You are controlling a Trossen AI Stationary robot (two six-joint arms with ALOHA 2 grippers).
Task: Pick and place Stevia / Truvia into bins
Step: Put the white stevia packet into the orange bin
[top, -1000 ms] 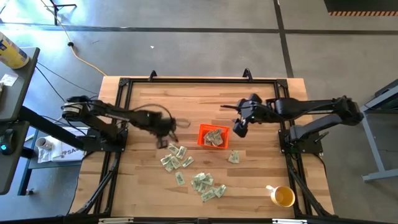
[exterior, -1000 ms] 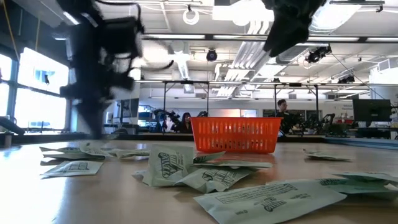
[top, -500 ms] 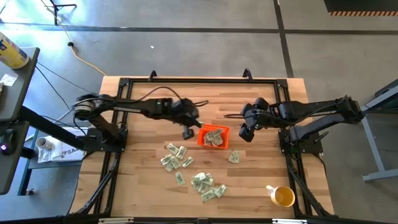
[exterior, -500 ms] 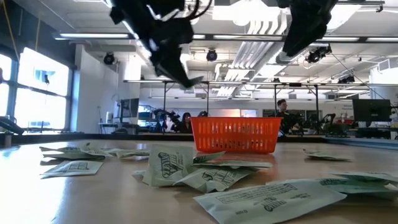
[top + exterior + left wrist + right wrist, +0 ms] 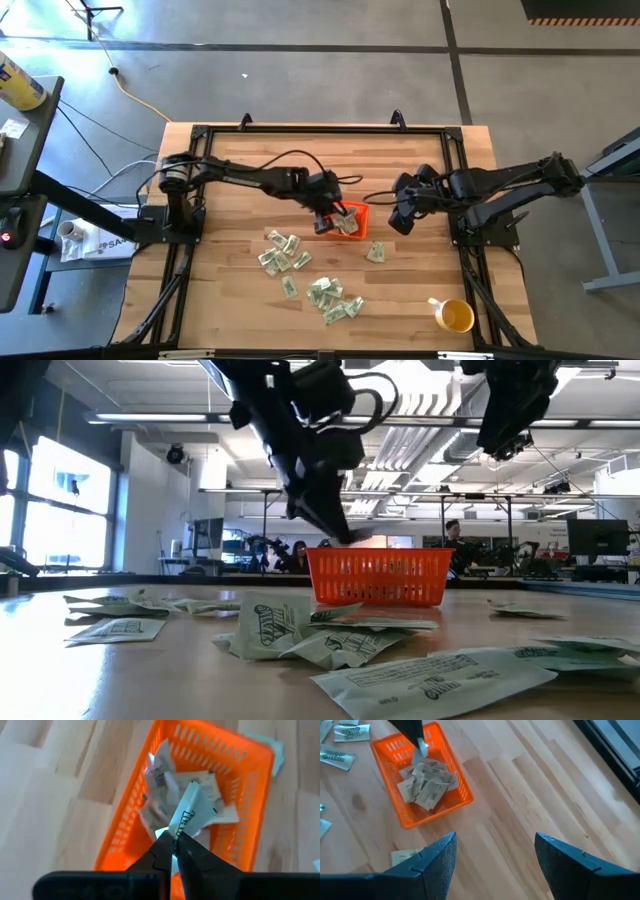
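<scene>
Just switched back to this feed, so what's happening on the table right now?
The left gripper is over the orange bin, its fingers pinching one sweetener packet above the packets already inside. The right gripper hangs open beside the bin, holding nothing. A scatter of loose packets lies on the table, and a yellow-and-white cup stands near its corner.

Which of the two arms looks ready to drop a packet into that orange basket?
The left gripper: it pinches a packet right above the orange bin. The right gripper hangs open and empty beside the bin.
</scene>
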